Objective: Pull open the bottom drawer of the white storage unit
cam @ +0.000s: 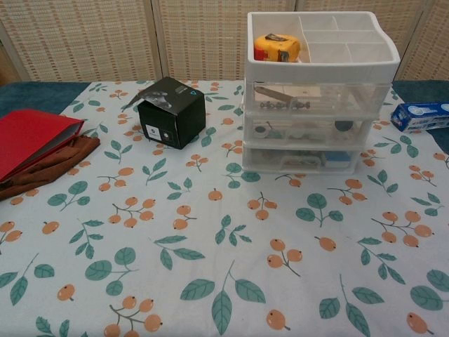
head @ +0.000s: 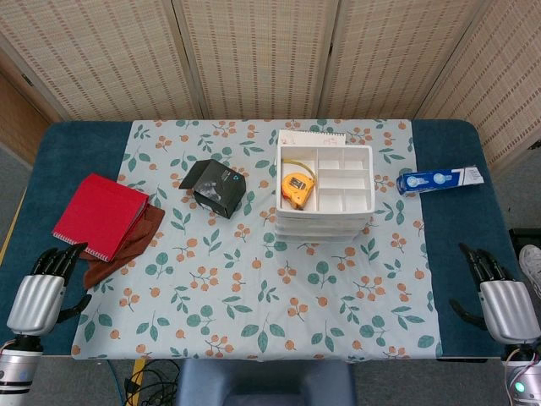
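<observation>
The white storage unit (head: pixel 325 188) (cam: pixel 318 91) stands right of the table's middle, with a divided top tray and three clear drawers stacked under it. Its bottom drawer (cam: pixel 309 160) sits flush with the drawers above, small items showing through its front. A yellow tape measure (head: pixel 297 189) (cam: pixel 276 48) lies in the top tray. My left hand (head: pixel 40 288) hovers above the table's near left corner, fingers apart, holding nothing. My right hand (head: pixel 500 292) hovers above the near right corner, likewise empty with fingers spread. Neither hand shows in the chest view.
A black box (head: pixel 216 188) (cam: pixel 171 112) stands left of the unit. A red notebook (head: pixel 100 214) (cam: pixel 31 137) lies on a brown cloth (head: pixel 127 245) at the left. A blue-white tube box (head: pixel 438 178) (cam: pixel 422 115) lies right of the unit. A floral cloth (head: pixel 270 288) covers the table.
</observation>
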Robot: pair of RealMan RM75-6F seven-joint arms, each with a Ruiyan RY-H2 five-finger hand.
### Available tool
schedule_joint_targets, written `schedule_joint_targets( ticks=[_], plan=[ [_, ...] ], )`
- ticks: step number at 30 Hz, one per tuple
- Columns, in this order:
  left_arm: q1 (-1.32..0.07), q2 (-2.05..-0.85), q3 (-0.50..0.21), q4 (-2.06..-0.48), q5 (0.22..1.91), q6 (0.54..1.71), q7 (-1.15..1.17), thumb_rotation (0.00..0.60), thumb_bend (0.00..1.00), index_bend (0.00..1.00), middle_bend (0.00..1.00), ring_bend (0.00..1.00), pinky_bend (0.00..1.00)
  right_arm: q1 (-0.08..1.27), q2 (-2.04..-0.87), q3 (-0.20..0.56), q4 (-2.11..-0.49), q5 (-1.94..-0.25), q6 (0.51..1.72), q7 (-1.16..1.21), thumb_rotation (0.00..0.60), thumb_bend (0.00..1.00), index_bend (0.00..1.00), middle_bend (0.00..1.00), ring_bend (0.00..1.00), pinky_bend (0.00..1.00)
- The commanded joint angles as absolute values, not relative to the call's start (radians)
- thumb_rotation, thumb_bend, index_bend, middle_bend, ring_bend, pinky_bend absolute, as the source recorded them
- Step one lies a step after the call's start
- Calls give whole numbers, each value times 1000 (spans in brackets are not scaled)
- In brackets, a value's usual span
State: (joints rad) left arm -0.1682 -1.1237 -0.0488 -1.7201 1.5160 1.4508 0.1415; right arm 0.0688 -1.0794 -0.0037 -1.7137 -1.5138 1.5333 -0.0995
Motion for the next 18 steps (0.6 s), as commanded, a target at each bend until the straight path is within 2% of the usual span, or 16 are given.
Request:
schedule_joint_targets(
  ticks=[1, 12, 14, 16, 18],
  plan=[
    [-168, -1124, -49, -1717, 1515, 1451, 139, 600, 220, 89, 158, 184, 125, 68, -1084, -2, -1715, -1521, 1533, -97, 600, 243, 0, 159, 154, 303],
    [-164, -1120, -50, -1711, 1516, 1456, 122, 600, 220, 89, 158, 184, 125, 93, -1098, 17, -1740, -1536, 1493, -111, 600, 252, 0, 200, 165, 304],
    [-163, -1118, -48, -1711, 1516, 1456, 120, 600, 220, 90, 158, 184, 125, 110, -1112, 26, -1749, -1534, 1469, -113, 600, 252, 0, 240, 216, 344],
    [-161, -1116, -47, -1711, 1518, 1458, 117, 600, 220, 89, 157, 184, 125, 130, -1124, 31, -1757, -1531, 1436, -103, 600, 261, 0, 300, 305, 424],
    [-160, -1114, -45, -1711, 1521, 1459, 108, 600, 220, 89, 157, 184, 125, 160, -1136, 35, -1762, -1526, 1382, -63, 600, 282, 0, 408, 418, 510]
  ],
)
